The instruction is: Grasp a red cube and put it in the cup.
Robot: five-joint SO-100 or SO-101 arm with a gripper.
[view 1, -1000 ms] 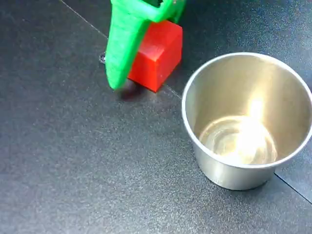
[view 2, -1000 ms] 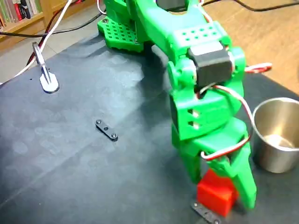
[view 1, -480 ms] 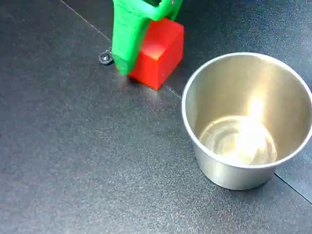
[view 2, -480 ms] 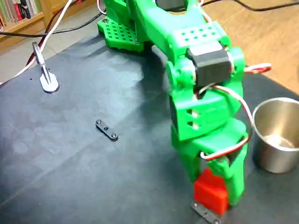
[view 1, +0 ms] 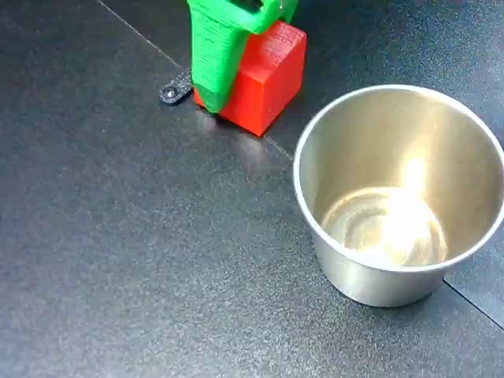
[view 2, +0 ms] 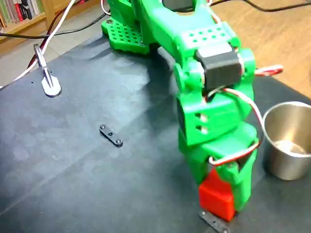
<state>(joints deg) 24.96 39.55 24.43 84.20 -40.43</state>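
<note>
Bookshelf wood [view 2: 22, 17] and a white clip stand [view 2: 48, 83] sit at the far left of the wider fixed view, beyond the dark tabletop [view 2: 73, 184]; a small black perforated strip [view 2: 111, 135] lies alone on the mat left of centre. Right of that, the green arm [view 2: 204, 87] reaches down to the front edge of the tabletop, where the gripper [view 2: 221, 199] has its jaws drawn in against opposite sides of the red cube [view 2: 216, 196], nearly closed to the cube's width. A second black strip [view 2: 214, 222] lies just beside the cube. Whether the cube is off the surface or resting on it I cannot tell. The cup [view 2: 286, 141] stands upright near the right edge, apart from the cube.

The cube looks rigid, light and matte, so it should hold well under flat pressure on two parallel faces; a corner grip would likely let it twist out.

The close fixed view shows what the wide one cannot: the cup [view 1: 398, 197] is empty, its shiny interior catching glare, and one green finger [view 1: 216, 55] lies flat against the left face of the cube [view 1: 264, 75]. The other finger is hidden there, as is the arm itself.
</note>
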